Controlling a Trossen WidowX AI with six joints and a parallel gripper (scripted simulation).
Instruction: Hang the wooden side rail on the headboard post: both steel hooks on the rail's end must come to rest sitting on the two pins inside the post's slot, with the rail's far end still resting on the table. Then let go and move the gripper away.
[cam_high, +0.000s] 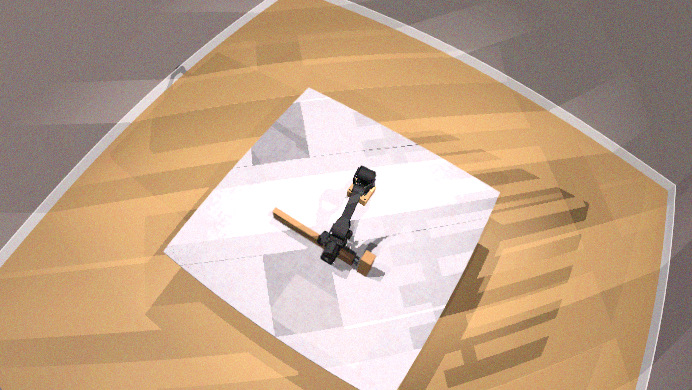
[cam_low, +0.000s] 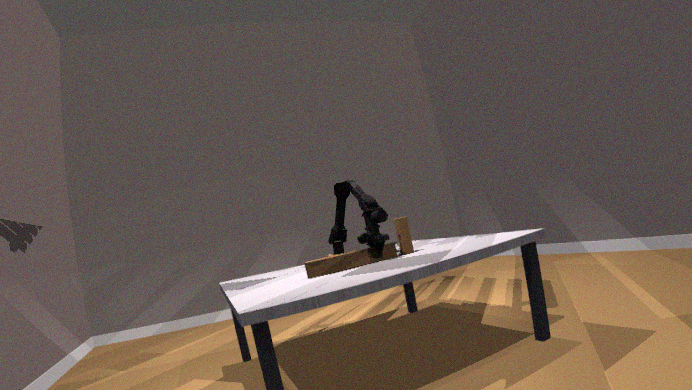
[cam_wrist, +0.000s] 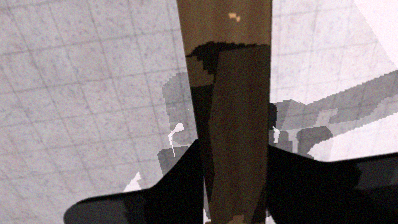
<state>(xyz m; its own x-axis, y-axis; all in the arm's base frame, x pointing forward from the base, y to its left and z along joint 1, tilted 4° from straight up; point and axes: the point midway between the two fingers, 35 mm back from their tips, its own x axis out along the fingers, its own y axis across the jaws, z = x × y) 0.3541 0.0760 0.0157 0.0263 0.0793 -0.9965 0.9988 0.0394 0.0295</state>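
The wooden side rail (cam_high: 296, 224) (cam_low: 330, 264) (cam_wrist: 240, 120) stands on its narrow edge, its far end low at the table top. My gripper (cam_low: 376, 253) (cam_wrist: 217, 141) is shut on the rail near its post end, one finger on each side. In the top view the arm's wrist covers the fingertips. The headboard post (cam_high: 366, 263) (cam_low: 404, 235) stands upright just past the rail's near end. A small gap with dark and bright hook metal (cam_high: 356, 261) shows between rail and post. The pins and slot are hidden, so whether the hooks sit on the pins cannot be told.
The white table (cam_high: 300, 310) (cam_low: 480, 247) carries everything. The arm's base (cam_high: 364, 176) stands on it, on the side of the rail away from the exterior camera. The arm reaches from there over the rail. Patchy shadows cross the table and floor.
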